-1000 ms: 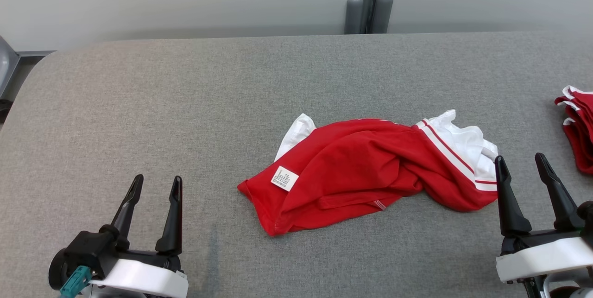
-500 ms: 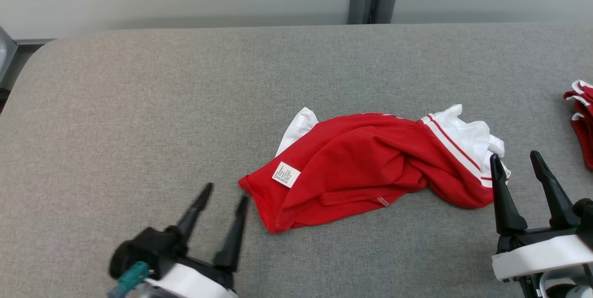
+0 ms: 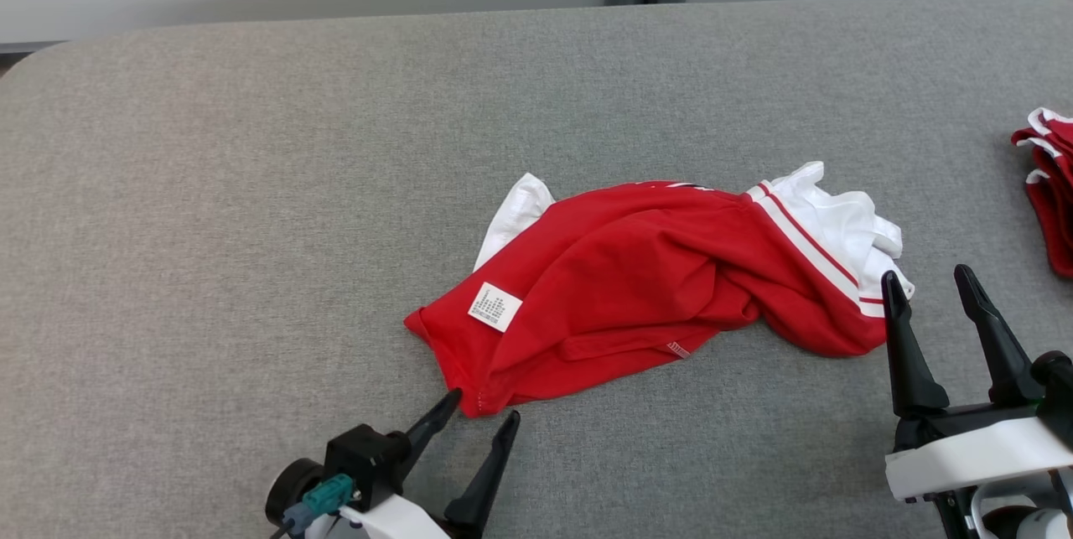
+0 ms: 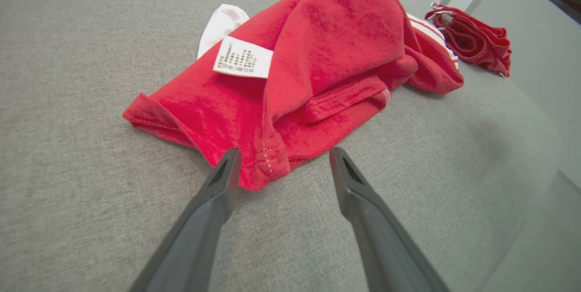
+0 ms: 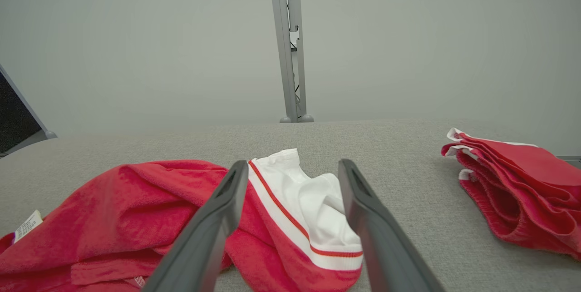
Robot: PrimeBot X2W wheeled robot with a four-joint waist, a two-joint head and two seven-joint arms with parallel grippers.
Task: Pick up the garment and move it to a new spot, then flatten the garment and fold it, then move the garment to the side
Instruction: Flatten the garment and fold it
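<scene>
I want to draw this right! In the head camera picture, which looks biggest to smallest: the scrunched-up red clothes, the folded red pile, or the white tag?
1. Crumpled red garment, clearly largest.
2. Folded red pile, though the picture's edge cuts it off, so its full size is unsure.
3. White tag, smallest.

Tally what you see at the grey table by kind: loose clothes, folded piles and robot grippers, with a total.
Crumpled red and white garment: 1
Red folded pile at the right edge: 1
Grippers, left gripper and right gripper, both open: 2
Total: 4
</scene>
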